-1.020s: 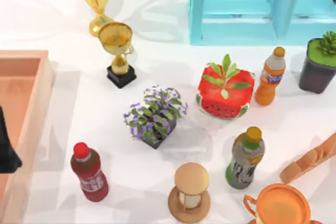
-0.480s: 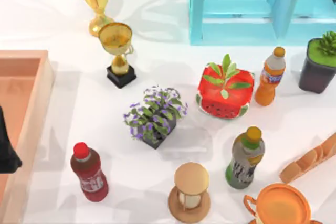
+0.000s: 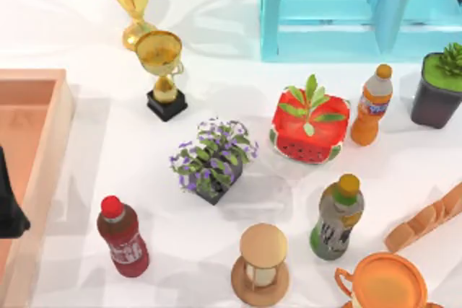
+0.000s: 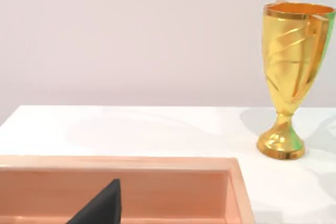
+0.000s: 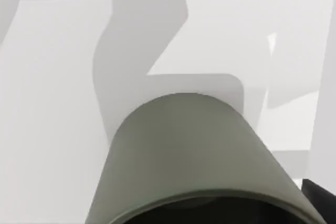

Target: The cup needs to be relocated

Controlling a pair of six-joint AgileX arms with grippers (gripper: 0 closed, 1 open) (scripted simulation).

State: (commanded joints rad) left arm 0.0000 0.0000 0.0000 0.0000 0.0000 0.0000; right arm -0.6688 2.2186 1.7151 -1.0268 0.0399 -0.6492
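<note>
A grey-green cup (image 5: 189,156) sits very close in the right wrist view, its rim nearest the camera and the white table with soft shadows behind it. A dark part of my right gripper (image 5: 321,199) shows just beside the cup's rim; whether it holds the cup I cannot tell. My left gripper (image 3: 7,203) is parked at the table's left edge over a wooden tray (image 3: 45,178), and its dark tip (image 4: 100,208) shows above the tray's inside in the left wrist view.
On the table stand two gold trophies (image 3: 160,70) (image 4: 290,72), a purple-flowered plant (image 3: 211,158), a watermelon pot (image 3: 309,129), a red bottle (image 3: 123,237), an orange bottle (image 3: 371,104), a green bottle (image 3: 336,217), a sand timer (image 3: 261,265), an orange handled vessel (image 3: 384,283), a loaf of bread and a turquoise shelf (image 3: 346,9).
A soft shadow on the table near the purple plant has shifted a little. No object and neither gripper has visibly moved.
</note>
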